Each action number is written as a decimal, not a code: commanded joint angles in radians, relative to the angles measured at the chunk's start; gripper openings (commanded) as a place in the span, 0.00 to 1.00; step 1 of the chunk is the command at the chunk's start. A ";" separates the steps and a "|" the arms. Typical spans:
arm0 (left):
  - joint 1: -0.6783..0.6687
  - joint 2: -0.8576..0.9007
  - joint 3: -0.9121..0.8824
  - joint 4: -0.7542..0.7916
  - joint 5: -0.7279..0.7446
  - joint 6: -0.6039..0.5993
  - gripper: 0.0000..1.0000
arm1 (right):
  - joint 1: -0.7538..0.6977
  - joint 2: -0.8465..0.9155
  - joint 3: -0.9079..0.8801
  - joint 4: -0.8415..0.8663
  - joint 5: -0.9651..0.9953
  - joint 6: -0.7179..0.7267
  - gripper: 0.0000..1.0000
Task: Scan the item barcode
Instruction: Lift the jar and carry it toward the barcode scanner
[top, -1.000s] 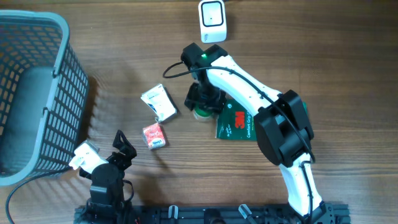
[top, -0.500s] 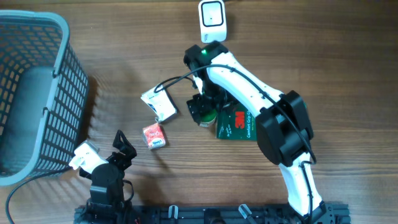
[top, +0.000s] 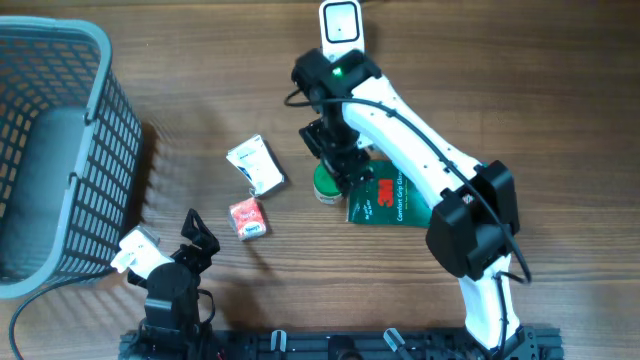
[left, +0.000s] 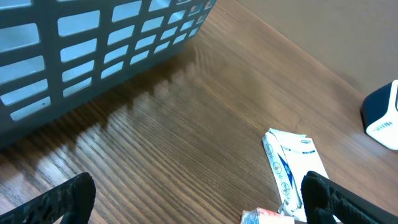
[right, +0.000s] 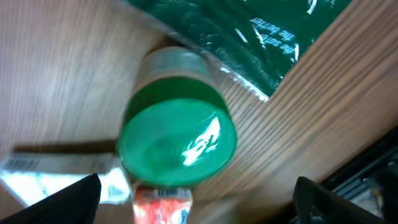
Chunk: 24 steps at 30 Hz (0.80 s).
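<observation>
On wooden table (top: 560, 80): has just let go of green-lidded jar (top: 322, 187), standing against 3M packet (top: 385, 200). Holds right gripper (top: 343, 165) wide apart above it. Requires regrasp before scanner (top: 341, 30) presentation.

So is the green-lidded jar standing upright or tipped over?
Upright: the green-lidded jar shows its round lid and part of its pale side from overhead, and the right wrist view looks down onto that lid.

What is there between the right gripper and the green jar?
Nothing visible. The right gripper hangs over the jar with jaws open; the wrist view shows the jar's top with nothing across it.
</observation>
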 joint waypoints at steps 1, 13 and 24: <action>0.005 -0.004 -0.006 0.004 -0.006 -0.010 1.00 | 0.006 -0.006 -0.110 0.100 -0.021 0.109 0.99; 0.005 -0.004 -0.006 0.004 -0.006 -0.010 1.00 | -0.005 0.000 -0.354 0.391 -0.003 0.095 0.84; 0.005 -0.004 -0.006 0.004 -0.006 -0.010 1.00 | -0.103 -0.060 -0.194 0.281 -0.185 -0.921 0.69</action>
